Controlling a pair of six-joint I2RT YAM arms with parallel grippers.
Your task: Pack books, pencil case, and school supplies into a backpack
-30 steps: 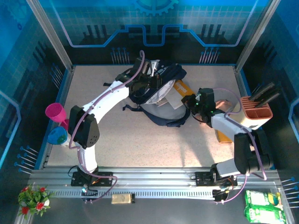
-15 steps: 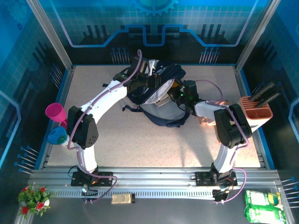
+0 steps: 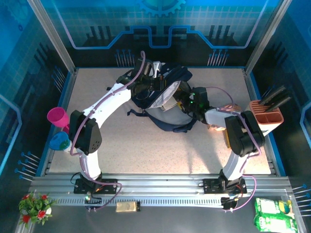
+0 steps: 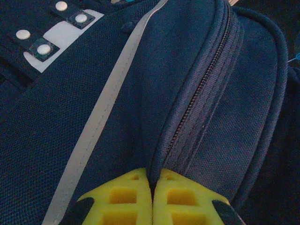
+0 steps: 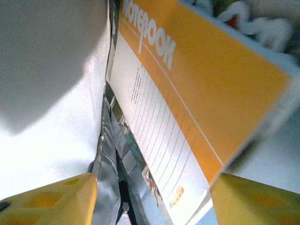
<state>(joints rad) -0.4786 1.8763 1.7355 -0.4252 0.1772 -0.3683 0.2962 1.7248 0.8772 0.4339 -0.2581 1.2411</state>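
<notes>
The navy backpack (image 3: 163, 97) lies at the back middle of the table, its mouth facing right. My left gripper (image 4: 152, 187) is shut on a fold of backpack (image 4: 140, 93) fabric beside the zipper, holding the top up. My right gripper (image 5: 154, 201) stands open at the backpack's mouth, against the pale lining. An orange notebook (image 5: 197, 79) leans between its fingers, touching neither. Edges of the books (image 5: 124, 150) stand behind the notebook. The pinkish pencil case (image 3: 232, 108) lies under my right forearm. The school supplies are hidden.
A beige block holder with black handles (image 3: 267, 119) stands at the right edge. A magenta cup (image 3: 57, 116) and a blue round thing (image 3: 60, 141) sit at the left edge. The backpack's black straps (image 3: 146, 112) trail toward the left.
My right gripper moved left from the table into the backpack's mouth with the orange notebook, then opened and let it go. The left gripper kept its hold on the fabric.
</notes>
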